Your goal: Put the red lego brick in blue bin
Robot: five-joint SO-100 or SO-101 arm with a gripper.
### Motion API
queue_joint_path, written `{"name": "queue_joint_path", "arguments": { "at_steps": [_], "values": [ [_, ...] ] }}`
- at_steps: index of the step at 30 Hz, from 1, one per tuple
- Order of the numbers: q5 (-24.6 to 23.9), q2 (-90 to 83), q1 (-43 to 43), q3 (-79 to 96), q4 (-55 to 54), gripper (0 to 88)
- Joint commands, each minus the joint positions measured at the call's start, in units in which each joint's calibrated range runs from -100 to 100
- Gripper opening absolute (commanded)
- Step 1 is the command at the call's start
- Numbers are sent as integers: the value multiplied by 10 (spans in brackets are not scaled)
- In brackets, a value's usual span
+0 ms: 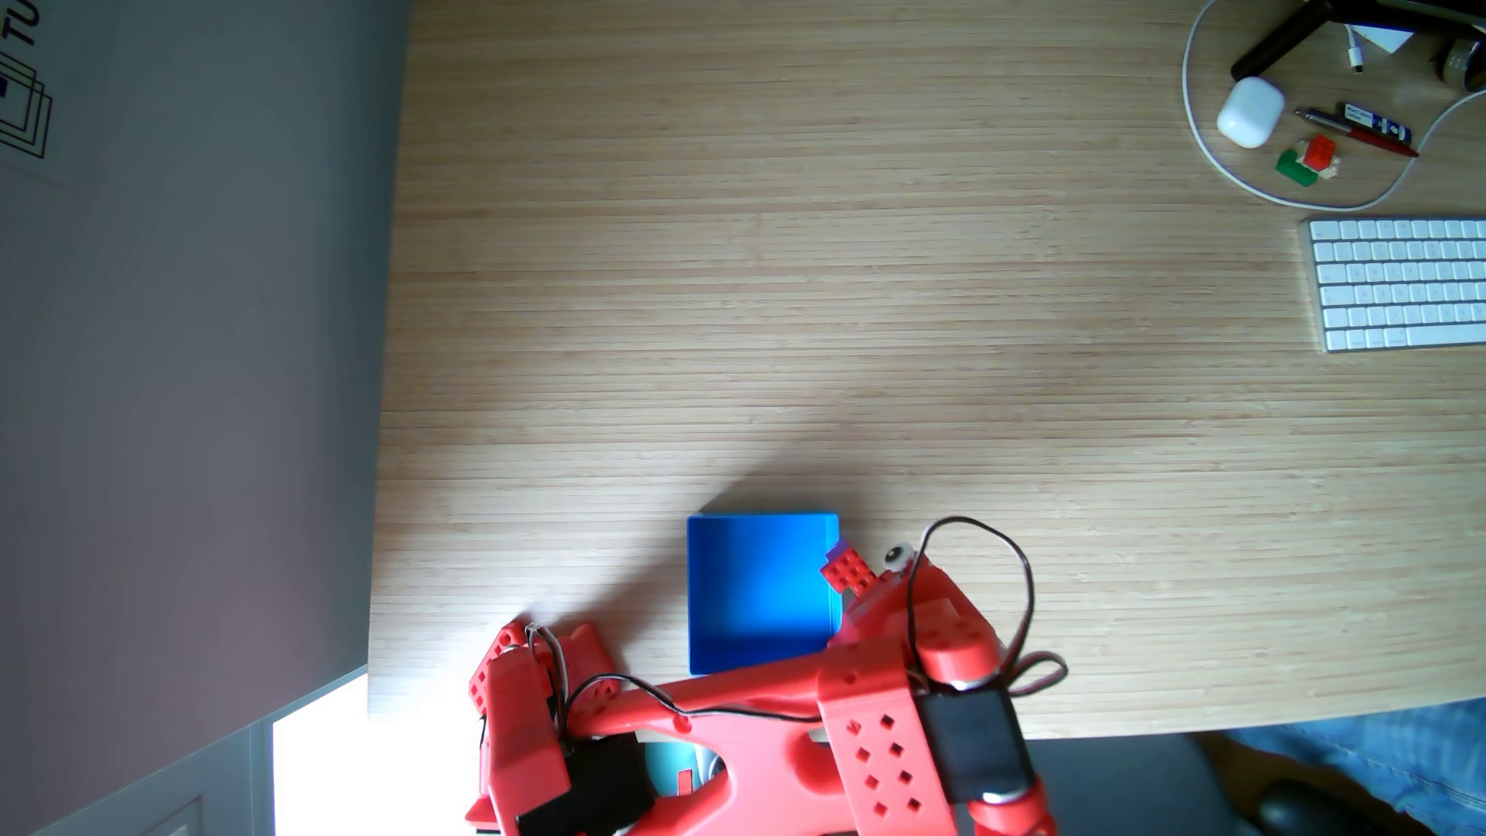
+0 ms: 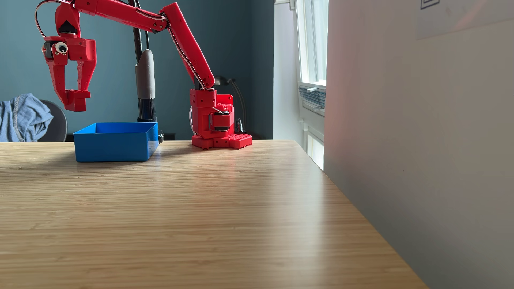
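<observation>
While the blue bin (image 2: 115, 146) sits empty, the gripper (image 2: 76, 96) hangs above its edge, clamped on the red lego brick (image 2: 75, 101)

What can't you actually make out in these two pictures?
- Near part of the blue bin floor: the arm covers it in a fixed view.
- Whether the red lego brick, held in the tool, hangs fully over the bin.
- Pens lettering: too small.
- Keyboard: cut off by the right edge.

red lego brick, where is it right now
The red lego brick is held in the gripper, up in the air above the left edge of the blue bin in the low fixed view, not inside it yet.
</observation>
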Motion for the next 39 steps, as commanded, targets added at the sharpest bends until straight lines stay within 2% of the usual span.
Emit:
{"name": "queue_joint_path", "arguments": {
  "at_steps": [1, 9, 26, 39],
  "values": [
    [11, -25, 1, 13, 16, 1],
    [15, -29, 5, 45, 16, 1],
    [66, -193, 10, 298, -24, 1],
    [72, -199, 15, 484, -214, 1]
  ]
}}
